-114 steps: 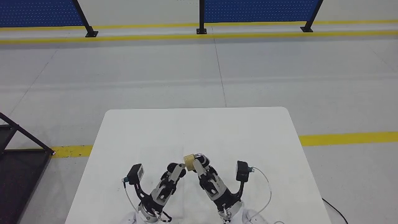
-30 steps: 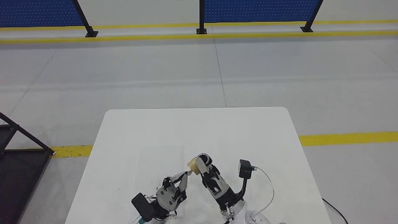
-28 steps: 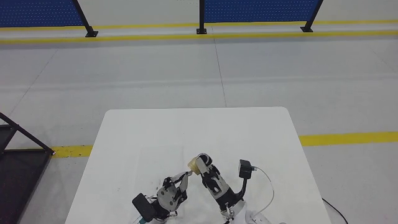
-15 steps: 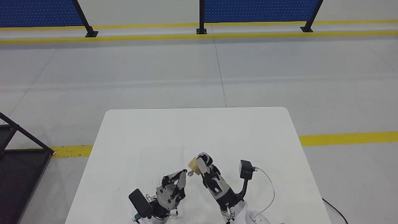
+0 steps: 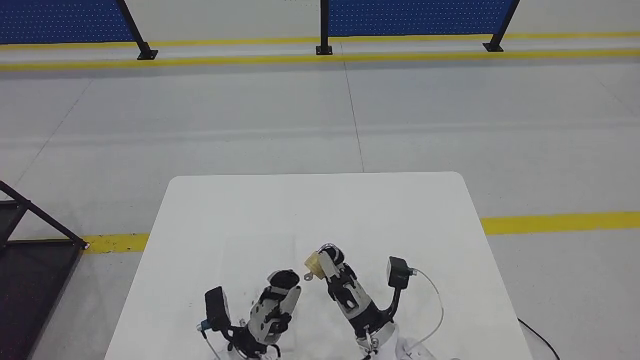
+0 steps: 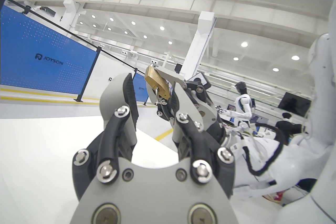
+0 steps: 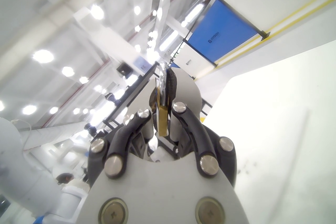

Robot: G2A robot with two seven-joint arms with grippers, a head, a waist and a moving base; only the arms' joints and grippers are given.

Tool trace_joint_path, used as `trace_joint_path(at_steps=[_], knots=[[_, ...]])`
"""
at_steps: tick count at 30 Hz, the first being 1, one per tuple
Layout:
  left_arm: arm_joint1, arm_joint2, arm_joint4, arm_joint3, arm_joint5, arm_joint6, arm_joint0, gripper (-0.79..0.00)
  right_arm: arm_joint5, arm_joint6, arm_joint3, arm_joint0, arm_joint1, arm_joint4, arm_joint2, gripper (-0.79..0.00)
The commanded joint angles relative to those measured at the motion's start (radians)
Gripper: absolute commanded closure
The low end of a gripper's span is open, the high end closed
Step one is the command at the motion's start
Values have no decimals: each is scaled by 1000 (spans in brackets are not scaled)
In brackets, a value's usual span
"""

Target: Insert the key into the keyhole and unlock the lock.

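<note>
The lock [image 6: 157, 82] is seen as brushed yellow metal, brass-like, with a dull sheen. Its shackle [image 7: 163, 72] is polished, mirror-bright silver metal. The left gripper [image 6: 151, 93] is built of matt grey shells, black matt links and glossy metal screws [image 6: 199, 170]. Its pads [image 6: 130, 96] are finished in black, ribbed, rubber-like material. The worktop [image 5: 400, 220] is shown white, smooth and matt.

White table [image 5: 320, 205], blue fence panels [image 5: 60, 0] far behind, yellow floor stripe [image 5: 560, 223], black frame [image 5: 35, 222] near the table's edge
</note>
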Motion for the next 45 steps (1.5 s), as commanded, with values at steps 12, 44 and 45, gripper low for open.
trace_joint_path(at_steps=[12,44,45], knots=[[1,18,-41,-5,12,-121,-18,-182,4,7,7,5,-2,-6,-10,0],[-15,48,257,52,609,85,-48,0,11,18,12,8,-3,-6,-11,0],[-16,52,256,54,610,88,-49,0,12,18,12,8,-3,-7,-11,0]])
